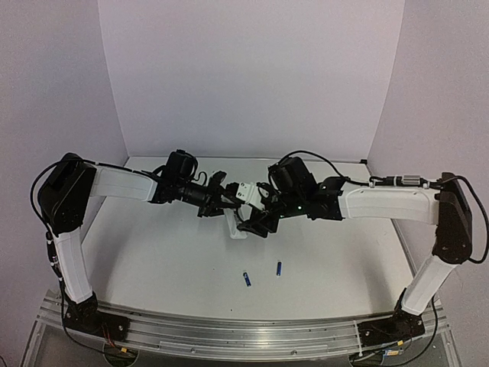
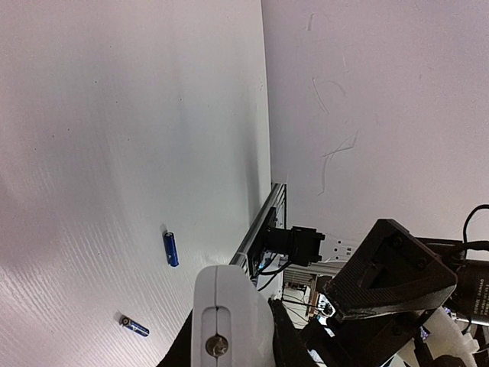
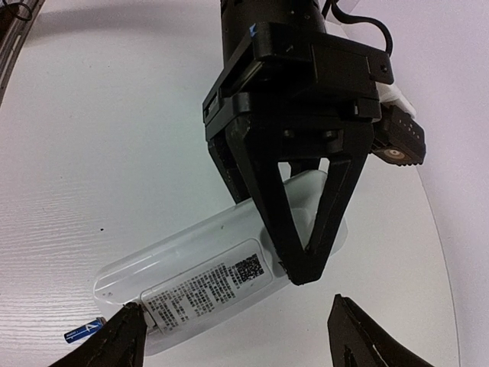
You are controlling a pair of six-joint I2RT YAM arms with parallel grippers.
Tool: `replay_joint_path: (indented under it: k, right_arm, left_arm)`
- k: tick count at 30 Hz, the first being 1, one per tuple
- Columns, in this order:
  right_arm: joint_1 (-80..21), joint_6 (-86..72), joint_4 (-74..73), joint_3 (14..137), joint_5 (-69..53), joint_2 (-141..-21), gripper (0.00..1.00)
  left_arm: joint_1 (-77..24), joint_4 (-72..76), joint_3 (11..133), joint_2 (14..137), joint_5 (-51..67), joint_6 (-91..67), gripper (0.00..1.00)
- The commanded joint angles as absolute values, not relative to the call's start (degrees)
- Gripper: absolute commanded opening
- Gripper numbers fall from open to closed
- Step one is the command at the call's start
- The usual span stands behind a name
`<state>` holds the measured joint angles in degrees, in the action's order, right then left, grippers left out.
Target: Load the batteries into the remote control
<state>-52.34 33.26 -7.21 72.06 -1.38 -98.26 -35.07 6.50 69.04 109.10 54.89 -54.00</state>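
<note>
- From above, the remote [image 1: 236,225] is mostly buried under the two black grippers. Only a pale sliver shows.
- In the right wrist view its back faces the camera with a printed label too small to read. Its far end is hidden behind the left gripper [image 3: 302,264].
- In that view one battery peeks out by a right fingertip [image 3: 126,329], and the fingertip cuts part of it off.
- In the left wrist view the remote is seen end-on and cropped at the bottom edge.
- The left arm reaches in to mid-table. Its gripper is clamped tight on the remote, holding it up off the table [image 1: 153,260].
- The right arm comes in from the opposite side. The right gripper [image 1: 256,222] is spread wide and holds nothing, one finger on either side of the labelled end. I cannot tell if a fingertip touches the remote.
- Two blue batteries [image 1: 247,280] [image 1: 279,268] lie loose on the table, near each other and nearer the arm bases than the remote.
- The table is white, the walls [image 1: 252,76] are pale lilac, and a metal rail [image 1: 229,336] runs along the near edge.
</note>
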Motion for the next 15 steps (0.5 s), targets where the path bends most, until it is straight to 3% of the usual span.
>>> replay_joint_path:
  k: [1, 15]
  right_arm:
    - [-51.06, 33.14, 2.12, 72.92, 4.65, -95.17, 0.78]
    - [-51.19, 32.38, 2.11, 72.51, 3.49, -94.42, 0.78]
  left_arm:
    - [-37.16, 4.47, 69.96, 109.78, 61.59, -53.67, 0.00]
    - [-36.74, 6.42, 69.39, 109.69, 62.15, -54.68, 0.00]
